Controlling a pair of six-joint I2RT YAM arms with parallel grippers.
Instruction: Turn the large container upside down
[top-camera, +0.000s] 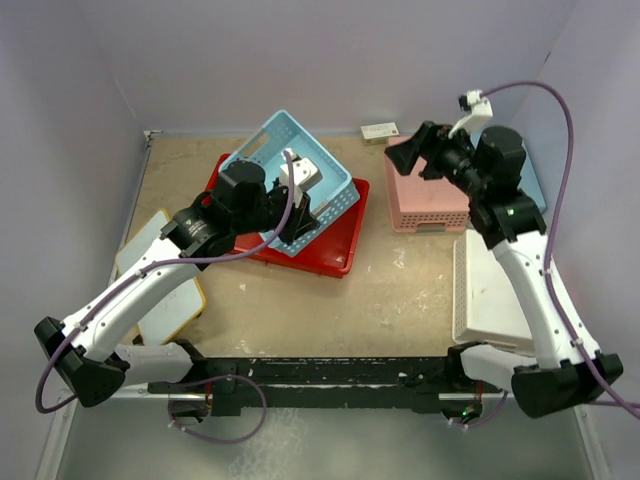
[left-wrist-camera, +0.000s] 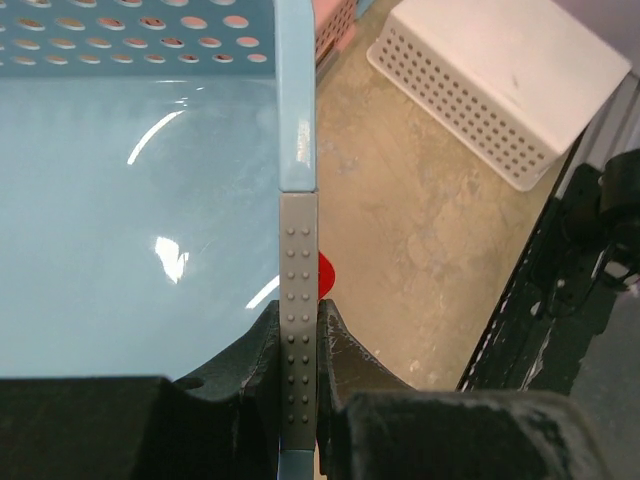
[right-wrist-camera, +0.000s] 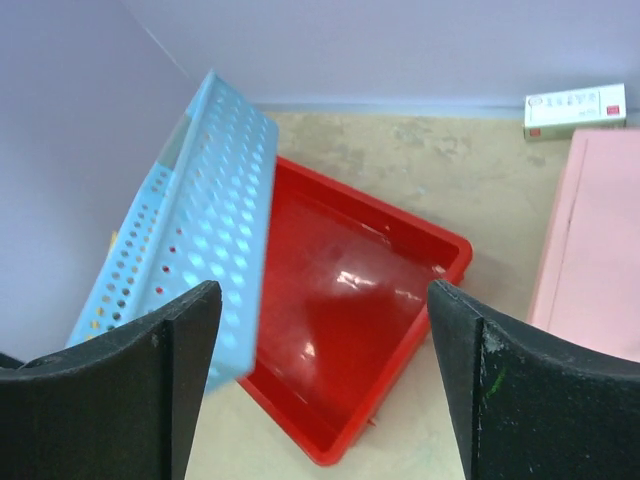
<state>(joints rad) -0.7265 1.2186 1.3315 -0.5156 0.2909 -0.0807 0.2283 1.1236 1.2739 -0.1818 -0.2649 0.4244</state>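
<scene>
Left end effector (left-wrist-camera: 298, 340): clamped on blue basket (right-wrist-camera: 200, 230) wall.
Blue basket: tilted over red tray (right-wrist-camera: 350, 330).
Red tray: open side up on surface (top-camera: 400, 290).
Right end effector (right-wrist-camera: 322, 300): apart, empty.

Pale lilac walls (top-camera: 330, 60) enclose a scuffed beige tabletop (top-camera: 400, 295) on three sides.

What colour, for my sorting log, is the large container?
Light blue: the large container shows in the right wrist view.

The right gripper (right-wrist-camera: 322, 292), fingers spread, frames a tilted light-blue basket (right-wrist-camera: 190, 240) overlapping the open-side-up red tray (right-wrist-camera: 350, 330)
</scene>
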